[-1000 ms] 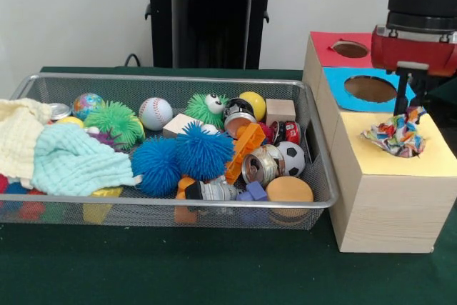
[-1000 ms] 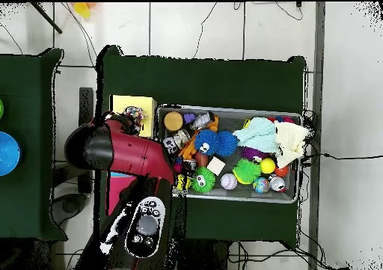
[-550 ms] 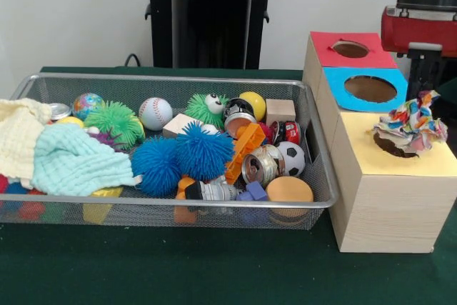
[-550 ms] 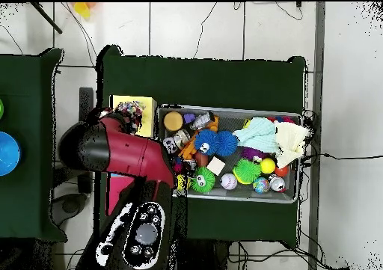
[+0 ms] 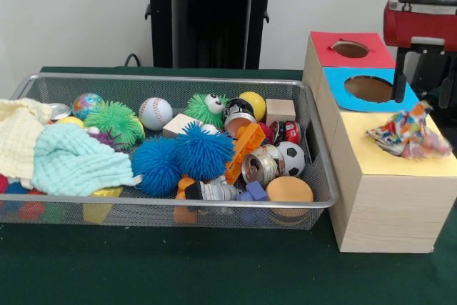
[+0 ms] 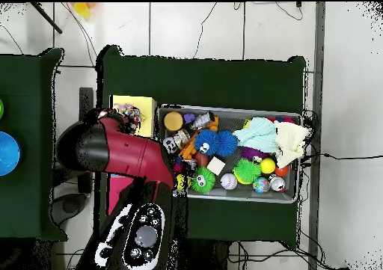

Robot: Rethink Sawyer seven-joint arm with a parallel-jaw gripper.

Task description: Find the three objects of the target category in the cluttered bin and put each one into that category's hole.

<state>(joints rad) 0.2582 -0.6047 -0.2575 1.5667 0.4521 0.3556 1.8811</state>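
From the front, the gripper (image 5: 424, 87) hangs above the wooden box (image 5: 378, 205) with its two dark fingers (image 5: 400, 85) spread apart and nothing between them. The crumpled patterned cloth (image 5: 407, 135) lies below them on the yellow panel (image 5: 371, 155), over that panel's hole, with part of it still bunched above the surface. The blue panel's hole (image 5: 369, 88) and the red panel's hole (image 5: 350, 48) stand uncovered behind it.

From overhead the red arm (image 6: 123, 153) covers most of the box — only the yellow panel, the cloth (image 6: 132, 116) and part of the red panel show past it, and the fingers cannot be made out there.

The wire basket (image 5: 214, 82) sits just beside the box, its rim close to the box's side. Inside it, the pale yellow towel (image 5: 18, 137) and the mint washcloth (image 5: 75, 162) fill the end farthest from the box — balls, cans and blocks crowd the rest. Green tablecloth (image 5: 178, 269) lies bare along the basket's front.
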